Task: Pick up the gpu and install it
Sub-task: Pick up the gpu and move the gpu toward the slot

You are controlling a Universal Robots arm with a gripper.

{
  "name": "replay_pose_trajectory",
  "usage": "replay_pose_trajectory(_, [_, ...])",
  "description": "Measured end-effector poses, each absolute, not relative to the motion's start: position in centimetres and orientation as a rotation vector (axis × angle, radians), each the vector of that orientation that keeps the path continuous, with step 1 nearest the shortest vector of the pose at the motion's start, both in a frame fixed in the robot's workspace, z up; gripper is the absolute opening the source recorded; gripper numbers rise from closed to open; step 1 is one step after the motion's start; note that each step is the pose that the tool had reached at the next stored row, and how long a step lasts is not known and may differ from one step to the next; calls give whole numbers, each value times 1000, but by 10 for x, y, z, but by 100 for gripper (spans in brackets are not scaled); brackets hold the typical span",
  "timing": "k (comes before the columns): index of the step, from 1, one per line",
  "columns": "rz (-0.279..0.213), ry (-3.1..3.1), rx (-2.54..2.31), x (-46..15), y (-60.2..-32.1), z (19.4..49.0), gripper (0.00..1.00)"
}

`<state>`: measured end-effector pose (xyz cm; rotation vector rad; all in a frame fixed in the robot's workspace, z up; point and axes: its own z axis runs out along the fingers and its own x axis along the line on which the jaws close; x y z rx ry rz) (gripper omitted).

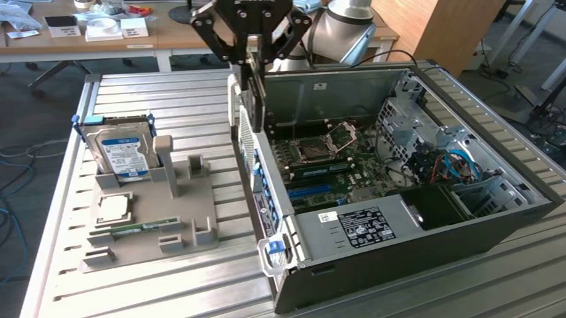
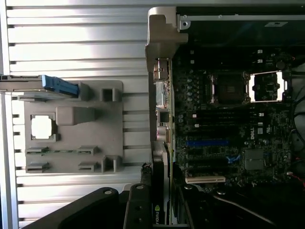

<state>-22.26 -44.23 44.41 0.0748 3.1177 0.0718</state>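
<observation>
Slatted metal table (image 1: pixel 159 93) carries an open computer case (image 1: pixel 398 265) and a gray holder (image 1: pixel 132 250). At the upper centre of the exterior view, the gripper (image 1: pixel 258 56) is clamped partway closed on the gpu (image 1: pixel 256 99), which hangs upright over the case's rear wall.

Case (image 1: pixel 495 245) lies on its side, lid off: open from above across the motherboard (image 1: pixel 327 165). That opening is hemmed in by the rear wall (image 1: pixel 252 172) at the exterior view's left, the power supply (image 1: pixel 362 225) in front, and the drive cage (image 1: pixel 407 126) and loose cables (image 1: pixel 451 165) at the exterior view's right. Gripper (image 1: pixel 256 63) clamps the graphics card (image 1: pixel 256 106) edge-down, hanging right above the rear wall. Table slats (image 1: pixel 177 86) between case and grey tray (image 1: pixel 181 199) are bare. Upright hard drive (image 1: pixel 124 149) blocks the tray's far end.
</observation>
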Motion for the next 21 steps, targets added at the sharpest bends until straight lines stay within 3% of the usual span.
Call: replay_pose_trajectory(21, [72, 3118, 75, -172, -442, 444, 27])
